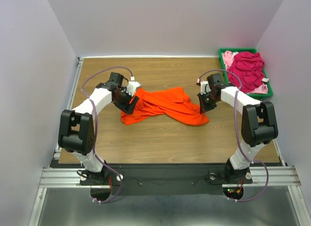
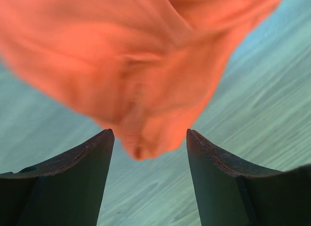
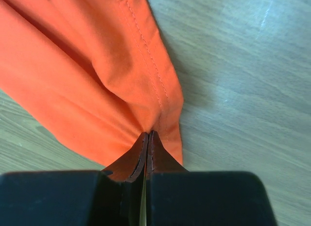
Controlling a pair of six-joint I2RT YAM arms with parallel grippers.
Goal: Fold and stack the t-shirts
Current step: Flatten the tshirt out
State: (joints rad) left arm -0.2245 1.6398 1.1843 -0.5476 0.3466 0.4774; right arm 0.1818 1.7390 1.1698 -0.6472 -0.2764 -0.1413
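Observation:
The orange t-shirt (image 1: 165, 105) lies crumpled across the middle of the wooden table. My left gripper (image 1: 127, 103) is at its left end, open; in the left wrist view the orange cloth (image 2: 141, 65) hangs blurred just beyond the open fingertips (image 2: 104, 138), not between them. My right gripper (image 1: 203, 105) is at the shirt's right end, shut on a hemmed edge of the orange cloth (image 3: 146, 80); its gripper (image 3: 147, 134) pinches the fabric. The magenta t-shirt (image 1: 247, 69) and the pale pink t-shirt (image 1: 228, 57) lie bunched in the green bin.
The green plastic bin (image 1: 269, 92) stands at the back right corner of the table (image 1: 160, 138). White walls close in on the left, back and right. The arm bases sit on a rail at the near edge.

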